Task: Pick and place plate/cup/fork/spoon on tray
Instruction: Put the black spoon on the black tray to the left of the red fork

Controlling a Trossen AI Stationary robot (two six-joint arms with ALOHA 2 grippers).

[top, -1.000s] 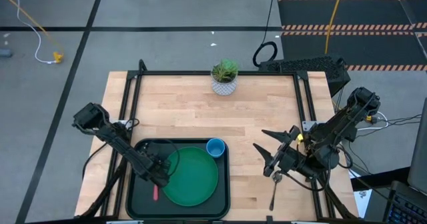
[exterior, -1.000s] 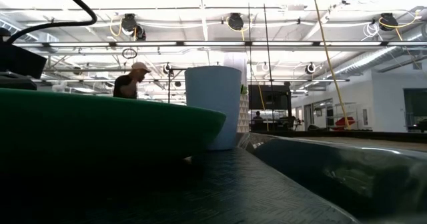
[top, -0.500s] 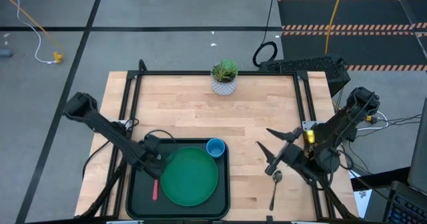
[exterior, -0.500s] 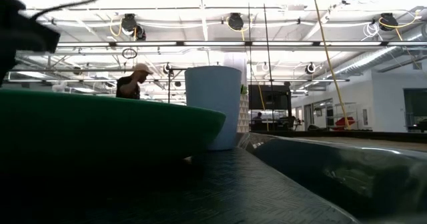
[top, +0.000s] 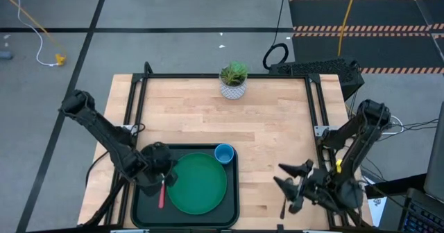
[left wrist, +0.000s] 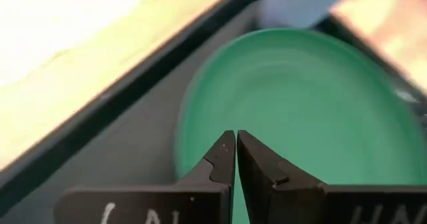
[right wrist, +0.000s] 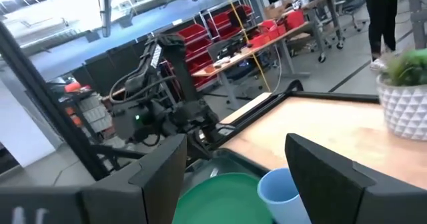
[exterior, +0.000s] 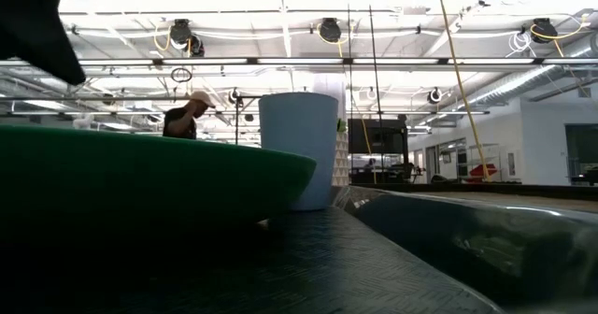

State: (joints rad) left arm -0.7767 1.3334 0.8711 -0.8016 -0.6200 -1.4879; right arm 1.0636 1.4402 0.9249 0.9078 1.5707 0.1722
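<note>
Spoon (top: 284,209) possibly newly hidden; high view only.

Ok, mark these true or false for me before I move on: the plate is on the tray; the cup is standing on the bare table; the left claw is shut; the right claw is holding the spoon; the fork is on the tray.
1. The plate is on the tray. True.
2. The cup stands on the bare table. False: it stands in the tray's far right corner, beside the plate.
3. The left claw is shut. True: its fingers meet, with nothing between them.
4. The right claw holds the spoon. False: its fingers are spread and empty in the right wrist view.
5. The fork is on the tray. True: its red handle lies left of the plate.
</note>
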